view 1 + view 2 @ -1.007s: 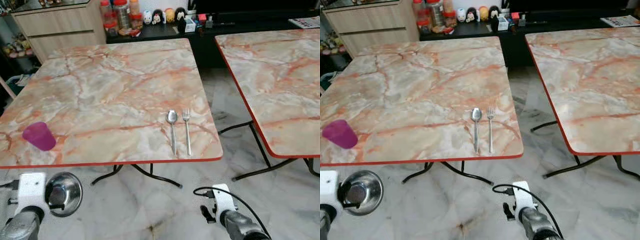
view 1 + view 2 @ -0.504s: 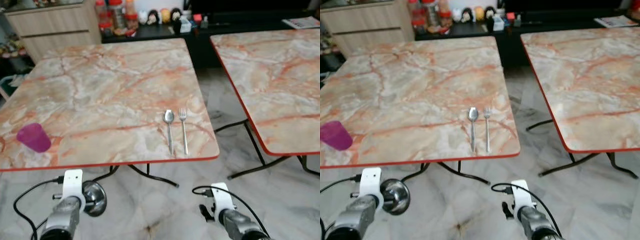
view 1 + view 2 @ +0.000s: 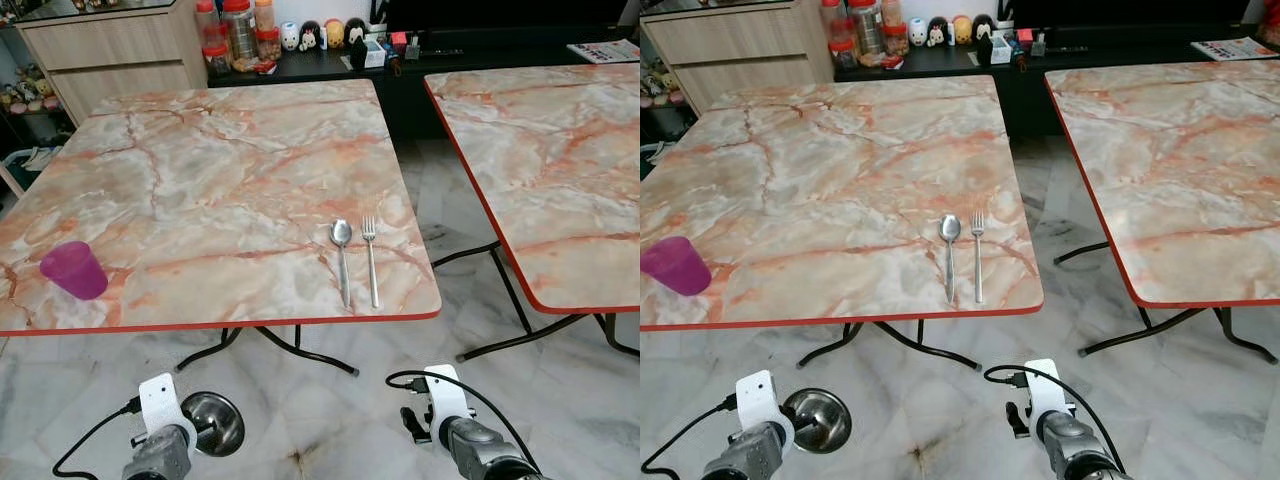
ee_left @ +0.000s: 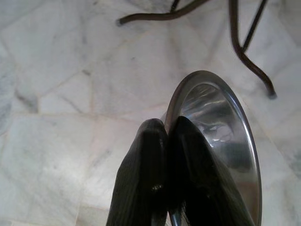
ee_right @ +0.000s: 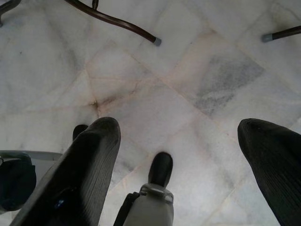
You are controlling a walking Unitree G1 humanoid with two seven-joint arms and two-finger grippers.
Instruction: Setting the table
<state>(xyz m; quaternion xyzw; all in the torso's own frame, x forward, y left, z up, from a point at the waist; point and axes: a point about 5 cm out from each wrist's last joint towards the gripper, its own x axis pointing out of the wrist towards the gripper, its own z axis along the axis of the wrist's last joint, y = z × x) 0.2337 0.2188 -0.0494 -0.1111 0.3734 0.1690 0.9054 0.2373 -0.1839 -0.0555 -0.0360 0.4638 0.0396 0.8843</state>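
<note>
A spoon (image 3: 342, 250) and a fork (image 3: 371, 255) lie side by side near the front edge of the marble table (image 3: 220, 180). A purple cup (image 3: 73, 270) stands at its front left. Below the table edge, my left gripper (image 4: 165, 136) is shut on the rim of a steel bowl (image 3: 213, 422), held low over the floor. In the left wrist view the bowl (image 4: 221, 136) stands on edge beside the pinching fingers. My right gripper (image 5: 181, 160) is open and holds nothing, low over the floor at the front right.
A second marble table (image 3: 560, 160) stands to the right, with a floor gap between the two. Black folding legs (image 3: 300, 350) reach out under the near table. A wooden cabinet (image 3: 110, 50) and a dark shelf with jars and figurines (image 3: 300, 40) line the back.
My left arm has dropped lower and swung inward with the bowl, which now sits lower in the eye views. The camera has shifted a little. Spoon, fork and cup stay put.
</note>
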